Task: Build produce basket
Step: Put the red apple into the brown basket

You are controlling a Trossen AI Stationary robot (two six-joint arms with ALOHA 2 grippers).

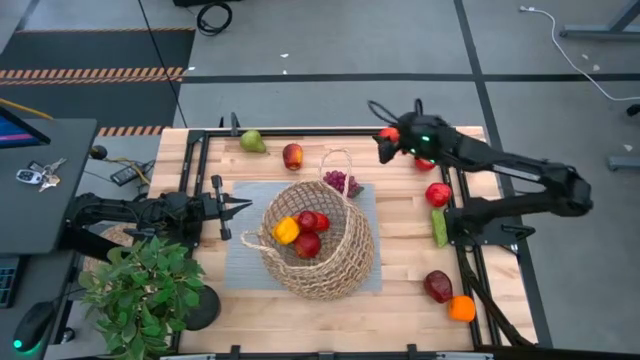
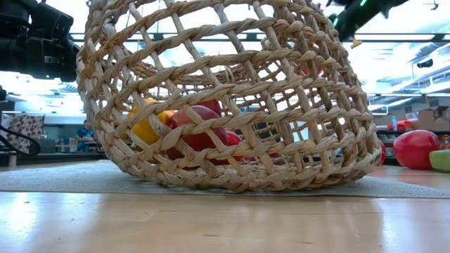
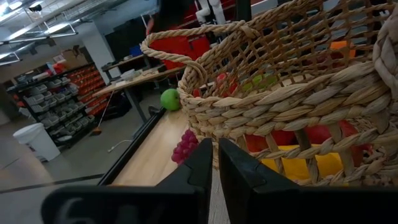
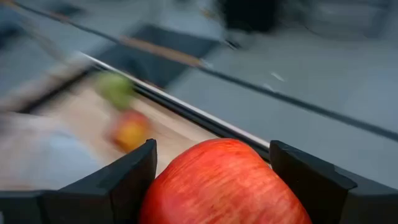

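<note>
Over the worktop's (image 1: pixel 400 270) far right corner, my right claw (image 4: pixel 211 180) pinches a red apple (image 4: pixel 224 183), lifted to carry toward the basket (image 1: pixel 325 250), which stands upright mid-worktop. My left claw (image 1: pixel 236 207), pressed together, waits beside it.

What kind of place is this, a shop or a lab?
Probably a robotics lab or workshop, not a shop. Storage shelves with bins line the room, cables trail over a bare concrete floor, and the wooden table carries two robot arms among toy fruit.
</note>
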